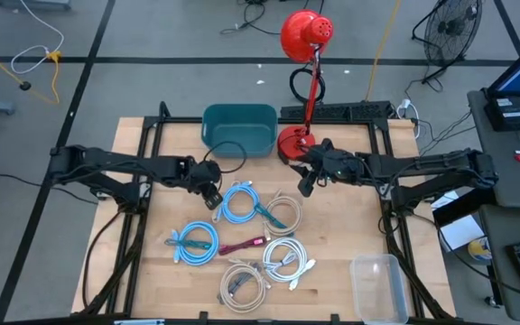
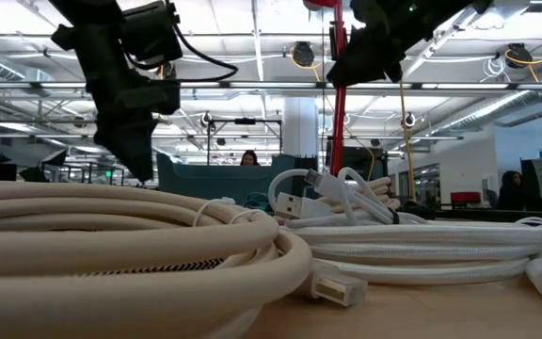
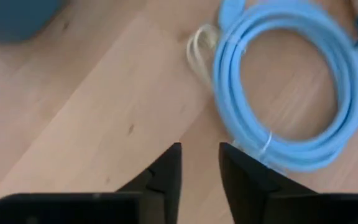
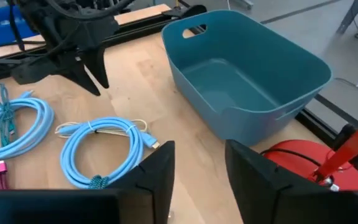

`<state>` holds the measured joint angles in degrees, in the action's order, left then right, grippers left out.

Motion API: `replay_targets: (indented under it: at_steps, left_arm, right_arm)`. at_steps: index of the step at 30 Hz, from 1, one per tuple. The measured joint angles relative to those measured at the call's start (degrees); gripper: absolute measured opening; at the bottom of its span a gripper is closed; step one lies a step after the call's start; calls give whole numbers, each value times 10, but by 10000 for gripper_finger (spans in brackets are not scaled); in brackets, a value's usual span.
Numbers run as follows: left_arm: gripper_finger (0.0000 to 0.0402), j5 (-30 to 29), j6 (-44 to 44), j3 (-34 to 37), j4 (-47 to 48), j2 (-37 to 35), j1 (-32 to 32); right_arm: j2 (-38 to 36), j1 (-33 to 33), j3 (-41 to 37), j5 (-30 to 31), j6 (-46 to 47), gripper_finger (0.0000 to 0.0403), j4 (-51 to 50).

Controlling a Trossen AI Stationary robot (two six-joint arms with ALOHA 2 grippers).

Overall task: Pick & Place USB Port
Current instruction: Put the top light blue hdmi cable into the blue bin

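Observation:
Several coiled USB cables lie flat on the wooden table [image 1: 332, 235]. A light blue coil [image 1: 239, 203] [image 3: 291, 93] is nearest my left gripper. A second blue coil [image 1: 195, 242] and white coils [image 1: 283, 257] lie nearer the front edge. A white plug [image 2: 294, 202] rests on a white coil. My left gripper [image 1: 213, 200] [image 3: 201, 165] points steeply down, open, above bare wood beside the blue coil's left edge. My right gripper [image 1: 305, 187] [image 4: 199, 163] hangs open higher up, right of the coils, facing the teal bin [image 4: 247, 68].
The teal bin [image 1: 239, 126] stands empty at the table's far edge. A red desk lamp has its base [image 1: 294, 143] just right of the bin, close to my right gripper. A clear plastic container [image 1: 375, 284] sits at the near right corner. A magenta cable [image 1: 242, 246] lies among the coils.

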<state>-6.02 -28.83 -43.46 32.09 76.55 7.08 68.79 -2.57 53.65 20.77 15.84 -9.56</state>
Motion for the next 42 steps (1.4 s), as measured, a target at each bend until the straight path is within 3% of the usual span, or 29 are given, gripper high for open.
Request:
replay_targets:
  at_steps: [5,10,35,42]
  left_arm:
    - [167,3,21,0,-62,-1,4]
    - [185,40,30,0,-88,2,4]
    - [187,35,35,-54,-81,135,11]
    - [187,60,37,-59,-84,155,13]
  right_arm:
    - [0,0,0,0,0,152,0]
    - [0,0,0,0,0,157,0]
    - [0,0,0,-1,0,158,-1]
    - [0,0,0,-2,0,158,-2]
